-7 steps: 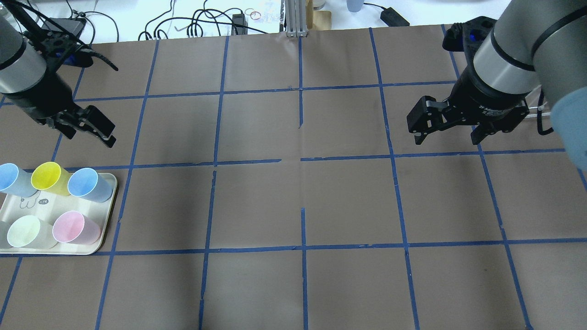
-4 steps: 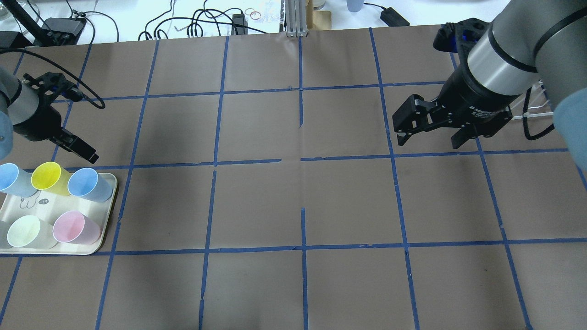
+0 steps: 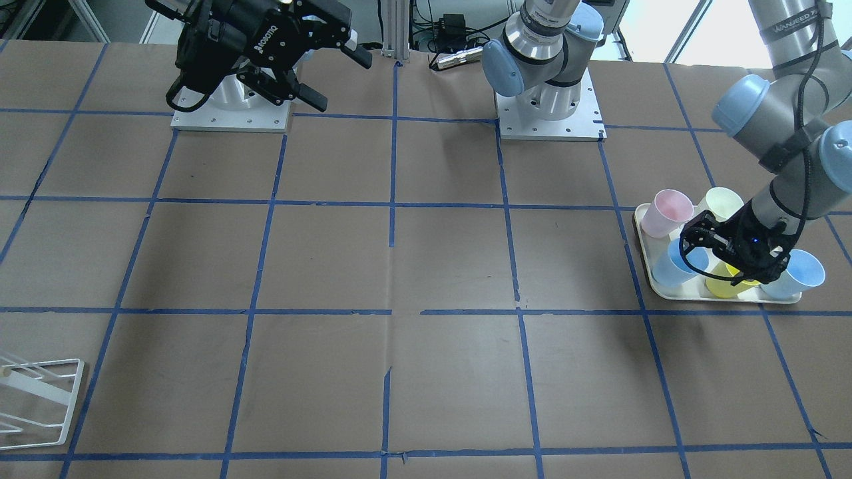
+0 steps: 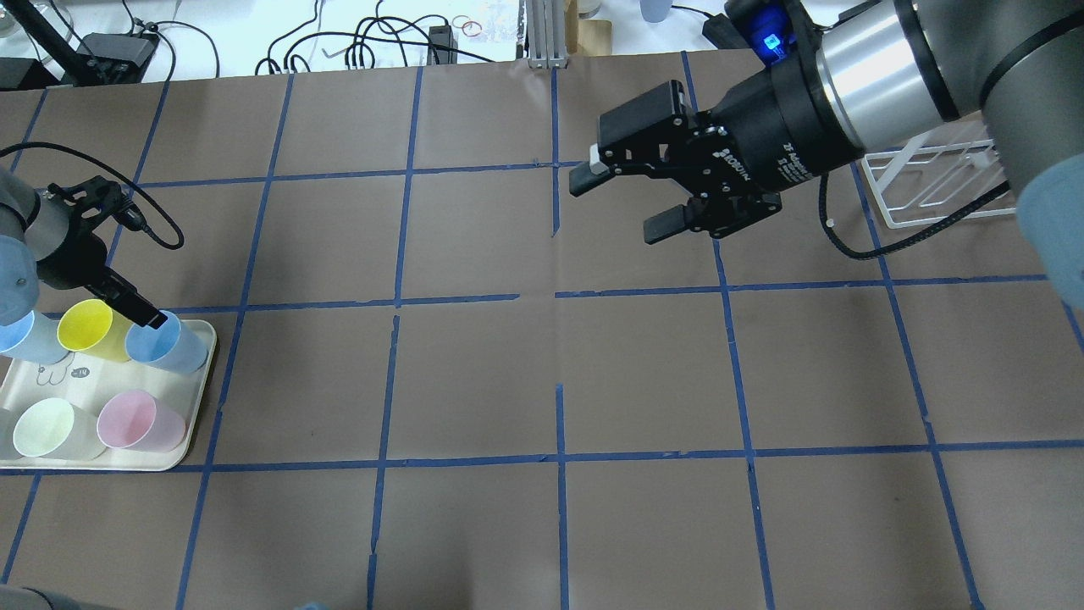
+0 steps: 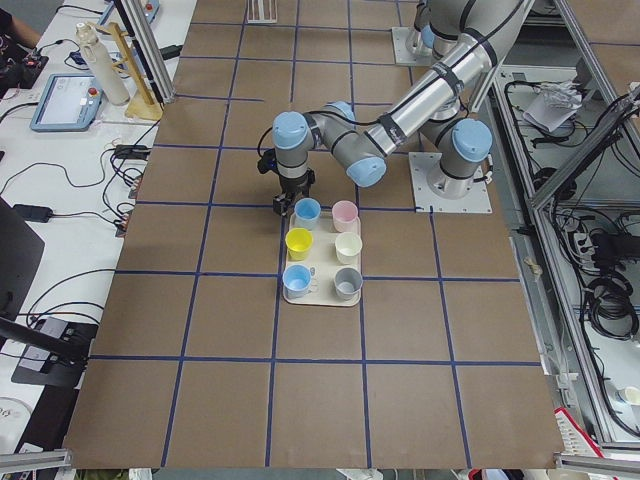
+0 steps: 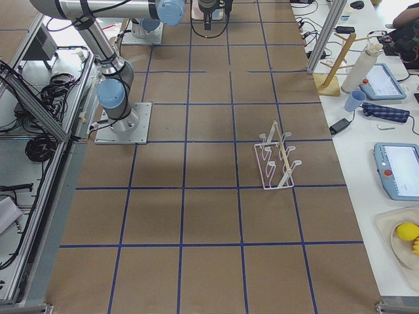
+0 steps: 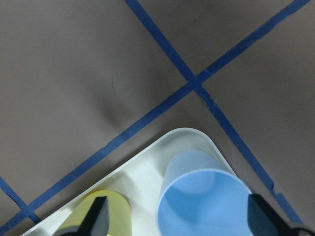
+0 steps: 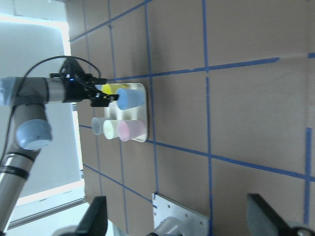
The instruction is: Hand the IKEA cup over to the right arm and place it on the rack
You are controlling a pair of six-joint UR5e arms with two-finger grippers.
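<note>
Two light blue IKEA cups stand on a cream tray (image 4: 200, 398): one at its inner corner (image 4: 169, 346), one at the outer end (image 4: 19, 337). My left gripper (image 4: 146, 316) is open and hangs just over the inner blue cup. In the left wrist view that cup (image 7: 204, 196) sits between the two fingertips (image 7: 98, 219). My right gripper (image 4: 618, 206) is open and empty, high over the table's middle, far from the cup. The white wire rack (image 4: 931, 191) stands at the far right, behind the right arm; it also shows in the front view (image 3: 33, 399).
The tray also holds a yellow cup (image 4: 85, 326) right beside the inner blue cup, a pink cup (image 4: 140, 421), a pale cream cup (image 4: 47, 428) and a grey cup (image 5: 347, 283). Cables and gear lie beyond the table's far edge (image 4: 381, 38).
My left gripper has dropped from above the table down to the tray, over the inner blue cup. My right gripper has swung left towards the middle and uncovered the rack.
</note>
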